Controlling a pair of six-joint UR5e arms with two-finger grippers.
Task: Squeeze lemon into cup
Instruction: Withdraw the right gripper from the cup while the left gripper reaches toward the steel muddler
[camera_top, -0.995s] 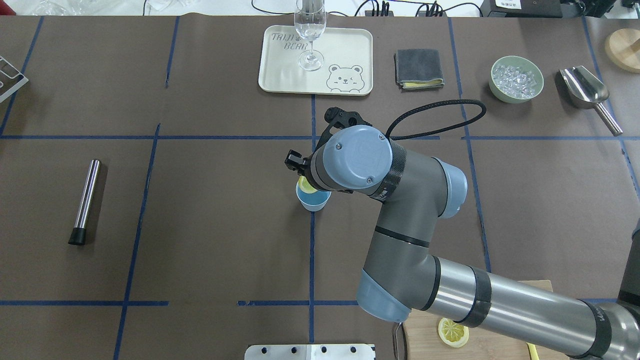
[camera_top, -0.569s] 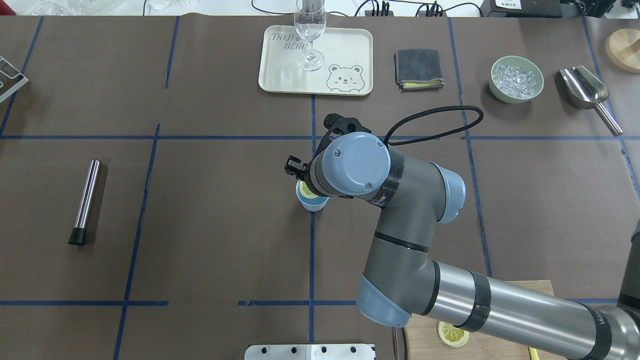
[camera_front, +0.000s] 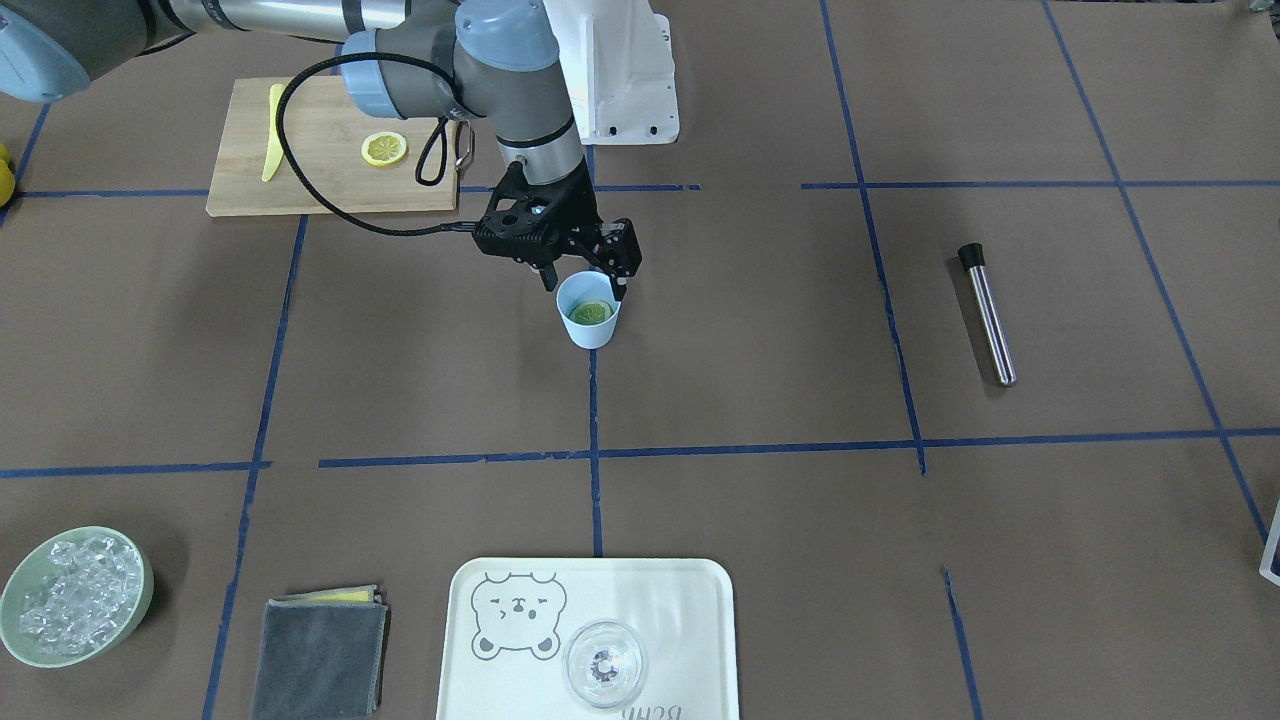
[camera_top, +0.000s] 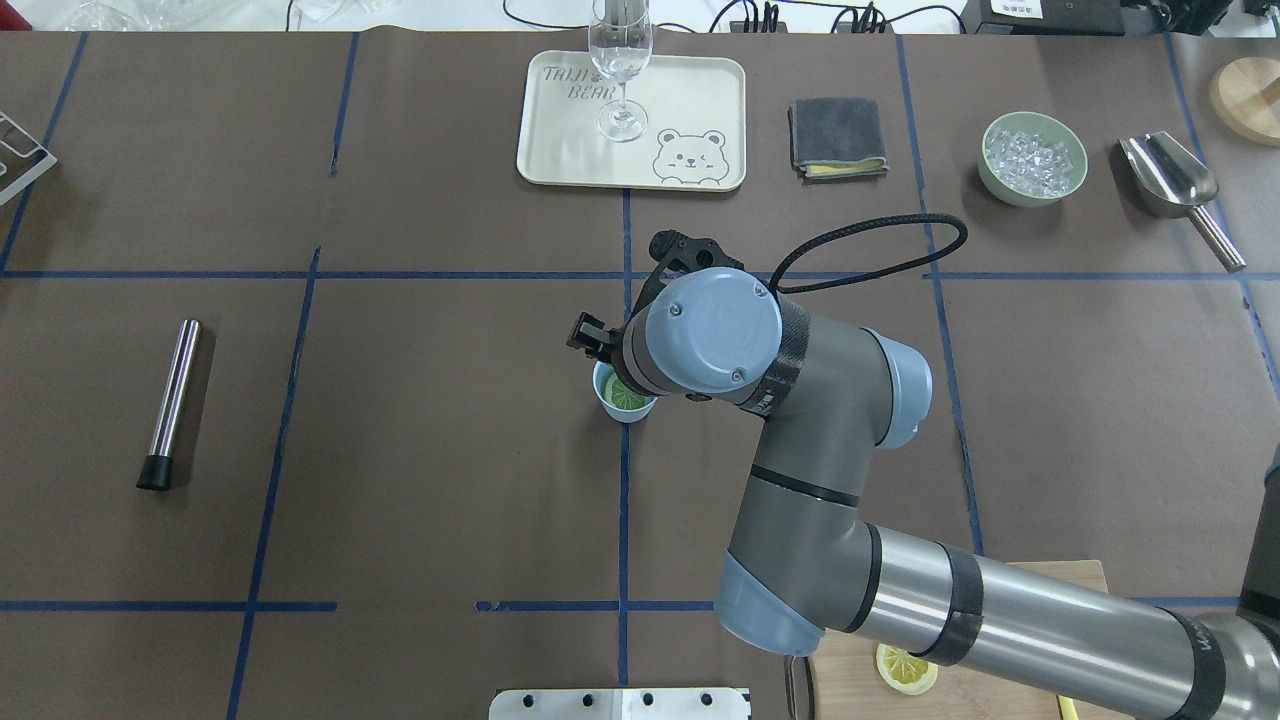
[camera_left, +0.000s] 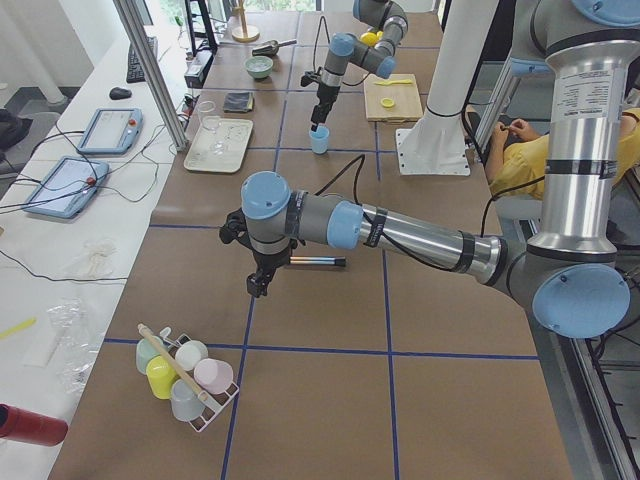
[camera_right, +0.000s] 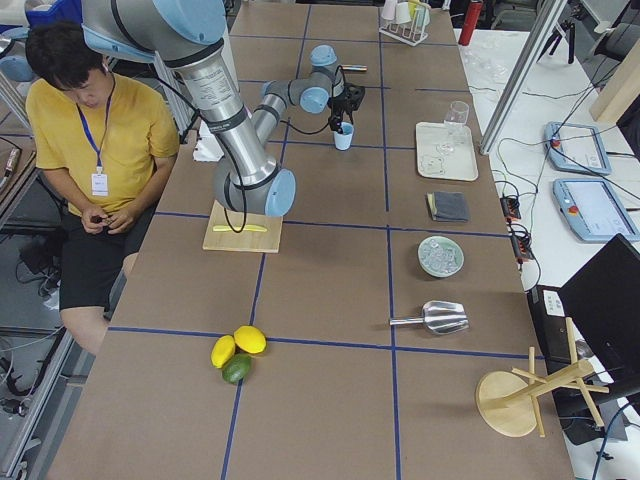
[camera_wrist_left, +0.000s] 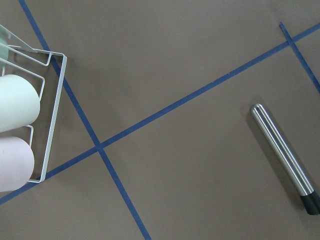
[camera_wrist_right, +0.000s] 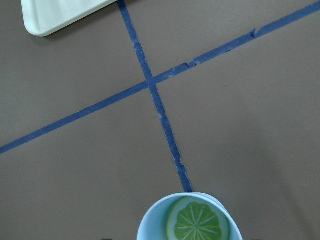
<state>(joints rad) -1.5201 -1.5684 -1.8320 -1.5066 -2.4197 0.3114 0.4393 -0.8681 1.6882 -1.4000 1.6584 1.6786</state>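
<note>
The light blue cup (camera_front: 590, 335) stands at the table's middle on a blue tape line. A lemon slice (camera_front: 591, 313) lies flat inside it, face up; it also shows in the overhead view (camera_top: 627, 394) and the right wrist view (camera_wrist_right: 197, 220). My right gripper (camera_front: 583, 281) hangs just above the cup's far rim, open and empty, one finger on each side. A second slice (camera_front: 384, 148) lies on the wooden board (camera_front: 310, 180). My left gripper (camera_left: 258, 285) hovers over the table's left end; it is open.
A yellow plastic knife (camera_front: 272, 145) lies on the board. A steel muddler (camera_front: 988, 315) lies on the robot's left. A tray (camera_front: 690, 600) bears a clear glass (camera_front: 604, 663); a grey cloth (camera_front: 320, 645) and a green ice bowl (camera_front: 70, 595) are beside it. A cup rack (camera_wrist_left: 47, 115) is near my left gripper.
The lemon slice was held at the cup's rim by my right gripper. It has dropped and lies flat in the cup. The right wrist shifted slightly.
</note>
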